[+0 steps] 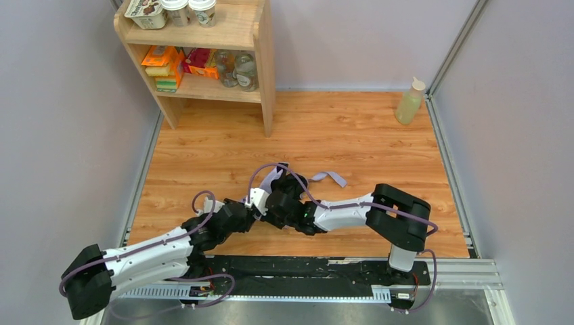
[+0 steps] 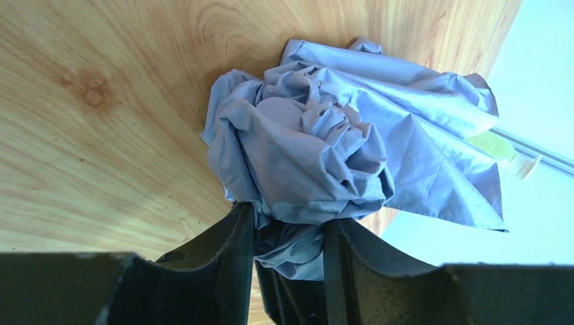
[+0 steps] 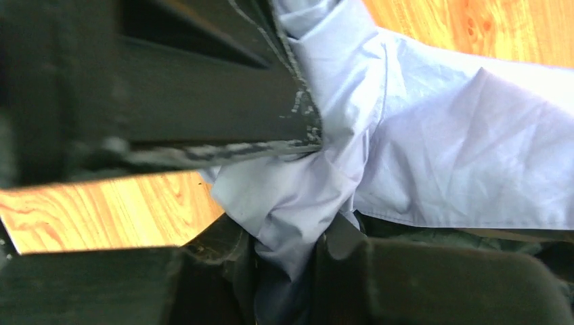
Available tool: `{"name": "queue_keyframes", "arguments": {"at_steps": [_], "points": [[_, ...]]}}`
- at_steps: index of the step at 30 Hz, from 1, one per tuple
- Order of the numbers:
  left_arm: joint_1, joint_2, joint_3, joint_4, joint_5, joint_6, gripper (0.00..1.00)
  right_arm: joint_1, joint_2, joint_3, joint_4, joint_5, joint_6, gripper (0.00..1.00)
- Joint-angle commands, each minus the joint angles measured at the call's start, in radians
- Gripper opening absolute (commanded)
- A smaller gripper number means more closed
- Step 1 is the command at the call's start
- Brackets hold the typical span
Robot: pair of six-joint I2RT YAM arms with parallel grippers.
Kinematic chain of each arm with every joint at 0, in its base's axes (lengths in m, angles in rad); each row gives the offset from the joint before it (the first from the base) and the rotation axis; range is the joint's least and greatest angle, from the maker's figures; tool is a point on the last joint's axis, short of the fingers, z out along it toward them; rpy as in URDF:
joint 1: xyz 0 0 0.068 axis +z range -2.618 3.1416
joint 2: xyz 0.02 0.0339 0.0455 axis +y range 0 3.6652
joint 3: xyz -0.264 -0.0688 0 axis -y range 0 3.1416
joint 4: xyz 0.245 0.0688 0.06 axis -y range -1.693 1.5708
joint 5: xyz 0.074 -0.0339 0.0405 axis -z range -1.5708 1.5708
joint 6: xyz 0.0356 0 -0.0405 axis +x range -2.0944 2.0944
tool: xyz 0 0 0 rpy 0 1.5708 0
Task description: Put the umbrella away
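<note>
Two-handed hold at table point(image 1: 352, 135) centre. At nine o'clock, left gripper point(image 2: 288, 227) clenched on the bunched lilac umbrella point(image 2: 304, 142); at three o'clock, right gripper point(image 3: 284, 240) pinching another fold. Collapsed but crumpled, wrist strap point(image 1: 329, 177) loose toward two o'clock. Not yet stowed; wooden shelf point(image 1: 267, 61) at eleven o'clock.

Overhead, the light is bright and even and the view is sharp, with faint soft shadows on the wooden surface point(image 1: 338, 128). In the left wrist view the umbrella point(image 2: 304, 135) is crisp, the left claw point(image 2: 291, 230) dark and soft, and the right side washed out. The right wrist view is blurred up close: the right claw point(image 3: 284, 244) is near black, and the wood at upper right glares orange.
</note>
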Motion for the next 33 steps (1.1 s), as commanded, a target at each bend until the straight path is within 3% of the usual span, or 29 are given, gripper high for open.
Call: {"name": "queue_keyframes", "arguments": {"at_steps": [1,2,3,4,10,15,20,25,31,33], "points": [[-0.006,-0.049,0.022,-0.203,-0.032,-0.160,0.37,-0.105,0.060,-0.098,-0.125,-0.202,0.133,0.00],[-0.003,-0.066,0.050,-0.259,-0.061,-0.112,0.46,-0.125,0.064,-0.105,-0.098,-0.292,0.170,0.00],[-0.003,-0.093,0.073,-0.301,-0.121,-0.094,0.71,-0.144,0.072,-0.112,-0.096,-0.351,0.193,0.00],[-0.003,-0.109,0.101,-0.359,-0.149,-0.068,0.75,-0.160,0.074,-0.129,-0.075,-0.417,0.214,0.00],[-0.003,-0.264,0.127,-0.412,-0.232,0.017,0.75,-0.340,0.181,-0.132,-0.006,-0.834,0.401,0.00],[-0.004,-0.240,0.121,-0.265,-0.217,0.060,0.76,-0.432,0.299,-0.050,-0.029,-1.055,0.524,0.00],[-0.003,-0.048,0.136,-0.076,-0.183,0.074,0.77,-0.464,0.350,0.012,-0.020,-1.111,0.577,0.00],[0.035,0.089,0.125,0.067,-0.146,0.074,0.77,-0.466,0.345,0.046,-0.078,-1.100,0.528,0.00],[0.127,0.290,0.128,0.214,0.019,0.150,0.77,-0.467,0.336,0.075,-0.160,-1.079,0.457,0.00],[0.163,0.372,0.128,0.163,0.150,0.100,0.78,-0.464,0.316,0.092,-0.222,-1.047,0.407,0.00]]}}
